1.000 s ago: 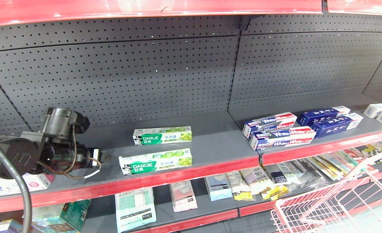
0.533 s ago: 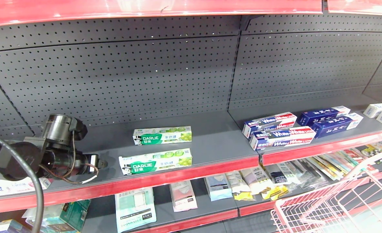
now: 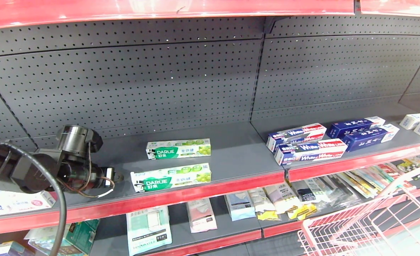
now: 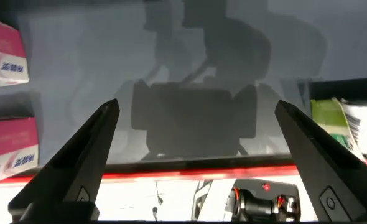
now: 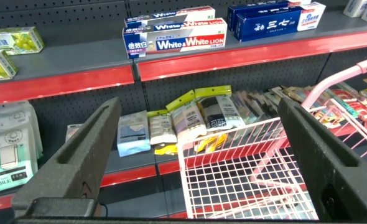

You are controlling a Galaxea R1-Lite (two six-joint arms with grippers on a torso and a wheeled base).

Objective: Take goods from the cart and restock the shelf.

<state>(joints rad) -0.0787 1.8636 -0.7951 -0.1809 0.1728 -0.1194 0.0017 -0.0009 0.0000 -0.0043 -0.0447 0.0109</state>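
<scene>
Left gripper (image 4: pixel 197 107): fingers spread wide with nothing between them. It is low over the left part of the shelf board, near the left end of the front green box.
Right gripper (image 5: pixel 199 102): fingers also wide apart and empty, held out in front of the shelving above the cart.
Cart (image 3: pixel 411 173): pink wire basket with a pink handle, standing before the right end of the shelving, below the middle shelf.
Middle shelf (image 3: pixel 203 193): grey board with a red front edge and a perforated grey back panel.
Green toothpaste boxes: two long cartons, white and green with green fruit at one end. They lie flat and lengthwise, one at the front edge (image 3: pixel 171 177) and one behind it (image 3: pixel 178 148), apart from each other.
White toothpaste boxes (image 3: pixel 311 150): two white, blue and red cartons lying side by side on the shelf's right section.
Dark blue boxes (image 3: pixel 356 127): two navy cartons with white ends, just to the right of the white ones.
Pink tissue boxes (image 4: pixel 9 146): two pink and white packs at the shelf's far left.
Lower shelf: flat packets (image 3: pixel 148 227) laid in a row.
</scene>
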